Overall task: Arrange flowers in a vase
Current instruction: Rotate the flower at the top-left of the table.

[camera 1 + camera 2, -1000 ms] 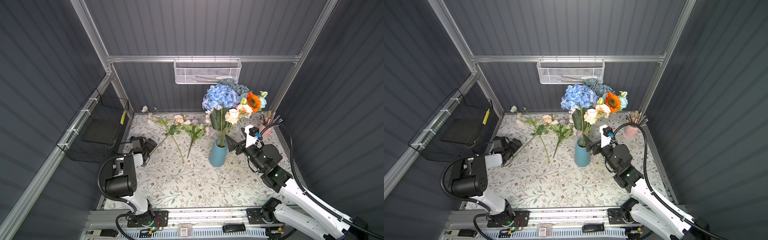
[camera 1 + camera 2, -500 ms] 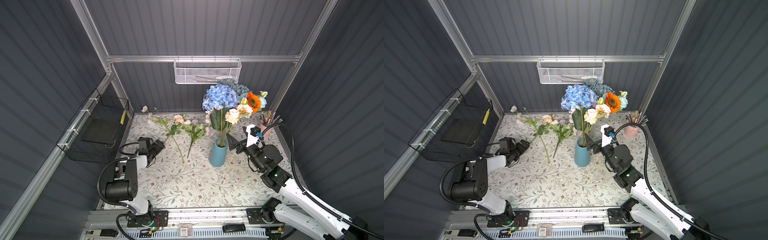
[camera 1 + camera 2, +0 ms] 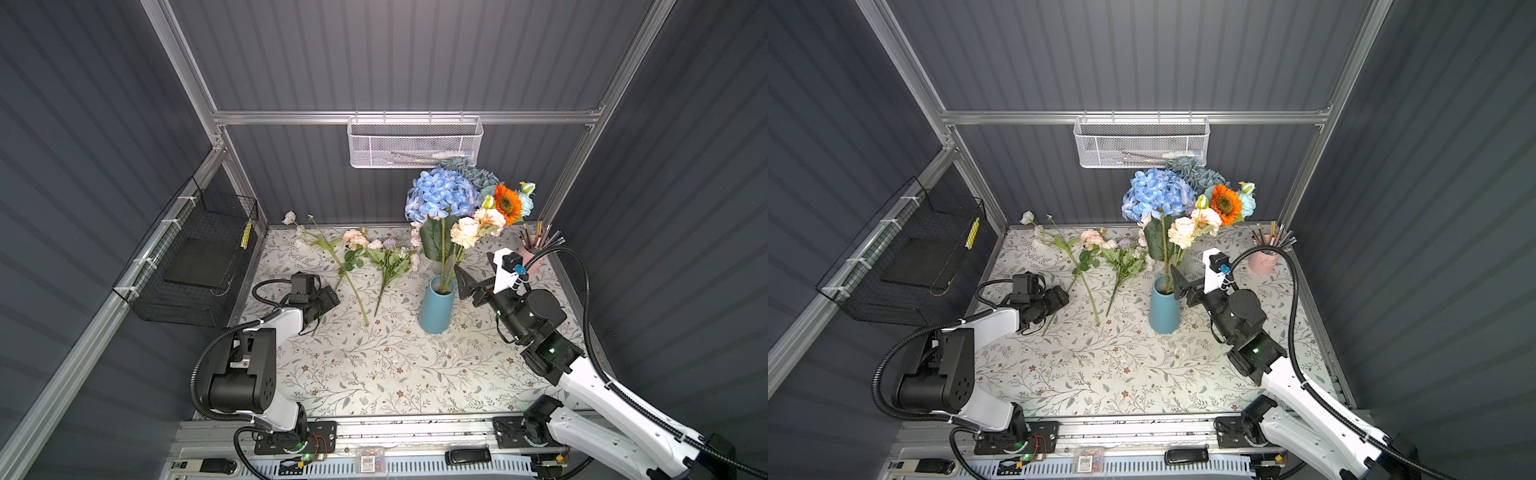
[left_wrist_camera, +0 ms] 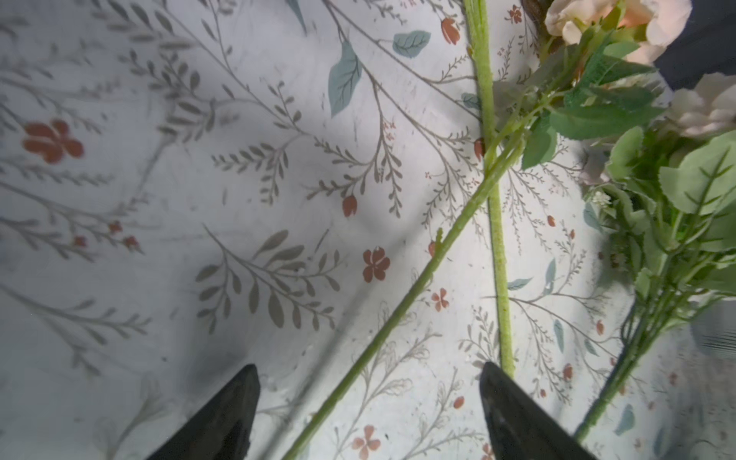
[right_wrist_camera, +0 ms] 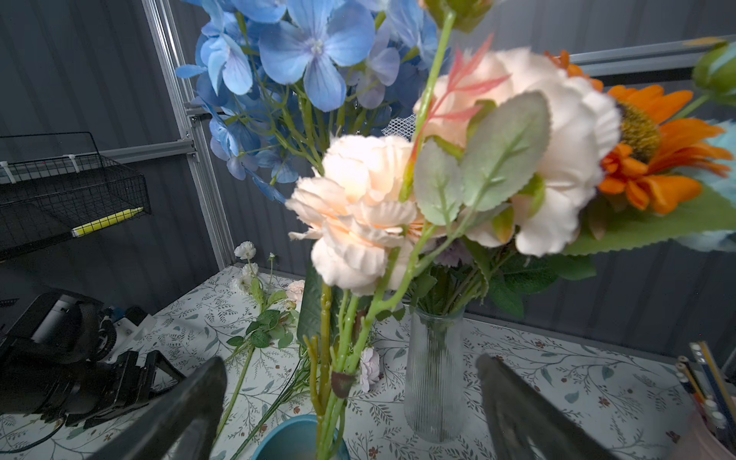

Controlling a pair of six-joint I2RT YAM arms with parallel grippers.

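A blue vase point(image 3: 434, 309) point(image 3: 1165, 309) stands mid-table and holds a blue hydrangea point(image 3: 440, 199) and cream-peach flowers point(image 3: 469, 230). My right gripper point(image 3: 465, 282) point(image 5: 349, 364) hangs open just right of the vase rim, with the standing stems point(image 5: 338, 346) showing between its fingers, untouched. Three loose flowers lie on the table: a white one point(image 3: 328, 245), a peach rose point(image 3: 353, 239) and a lilac-pink bunch point(image 3: 390, 262). My left gripper point(image 3: 322, 299) point(image 4: 368, 370) is low over the table and open, with the peach rose's stem point(image 4: 398, 310) running between its fingers.
Behind the blue vase a clear glass vase point(image 5: 434, 374) holds an orange sunflower point(image 3: 507, 203) and dusty-blue blooms. A pink pencil cup point(image 3: 534, 257) stands at the back right. A white mesh basket point(image 3: 415, 141) hangs on the back wall. A black wire basket point(image 3: 195, 257) hangs on the left wall.
My left gripper has travelled right, from the table's left edge to the lower end of the peach rose's stem. The right arm has barely moved.
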